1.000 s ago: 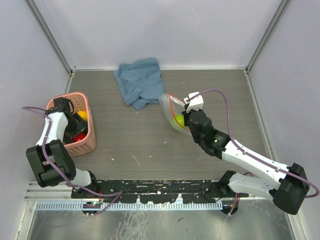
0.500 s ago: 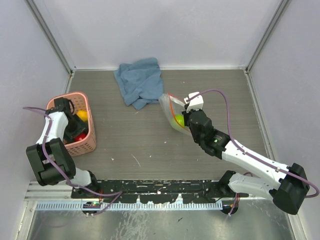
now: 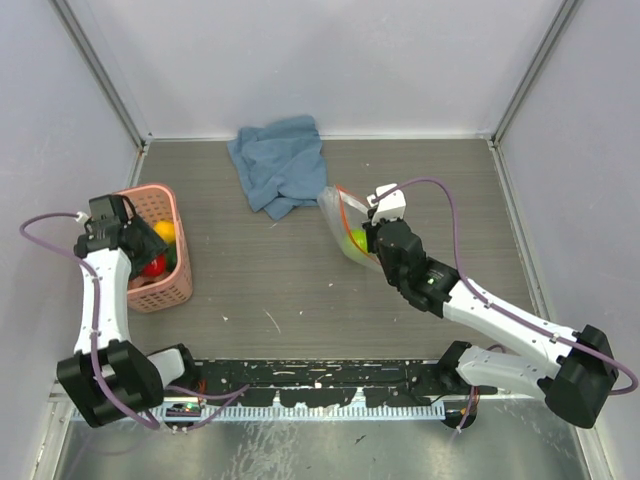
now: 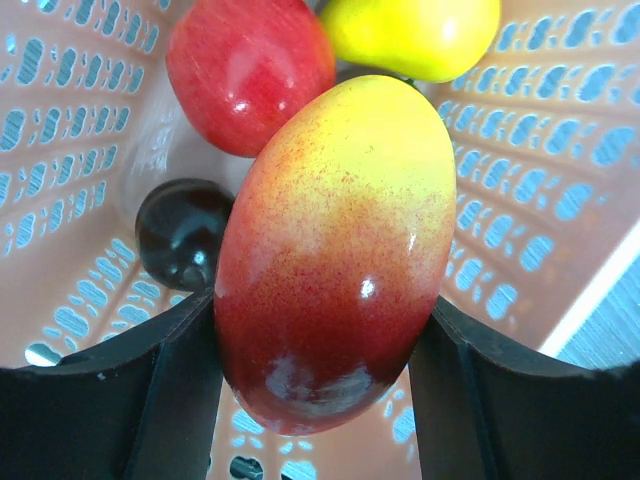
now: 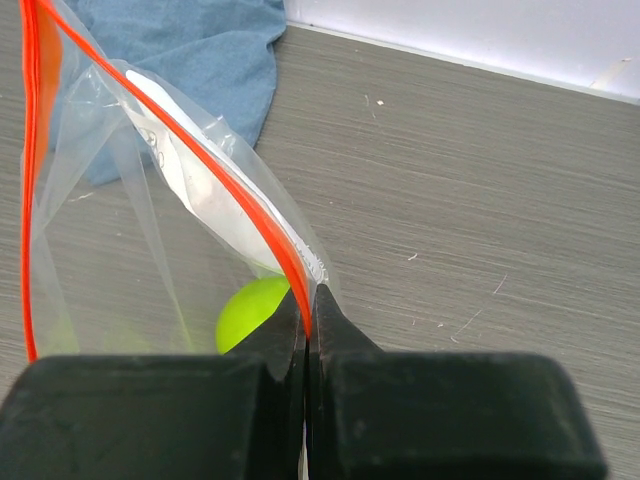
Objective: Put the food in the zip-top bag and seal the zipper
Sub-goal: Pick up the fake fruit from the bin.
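Black left claw (image 4: 320, 310): closed on a glossy oval red-and-yellow toy fruit (image 4: 335, 240), with one finger pressed against each side of it, inside the pink lattice plastic basket (image 4: 560, 150).
Pink basket, contents: beyond the held fruit lie a glossy red rounded toy fruit (image 4: 250, 70) and a yellow rounded toy fruit (image 4: 415, 35); a dark brown glossy ball (image 4: 185, 230) sits low beside the left finger.
Pink basket, place: left side of the grey wood-grain counter (image 3: 300, 290).
Black right claw (image 5: 308, 320): pinched tight on the red-orange zipper strip (image 5: 215, 175) of the clear thin plastic zip-top bag (image 5: 120, 230), right of the counter's middle.
Bag mouth: open, with the two runs of the strip standing apart.
Bag contents: a lime-green rounded toy fruit (image 5: 250, 310), low down, just beside the claw's fingers.
Crumpled blue cloth (image 3: 280, 160): farther back, near the rear wall, just beyond the bag.
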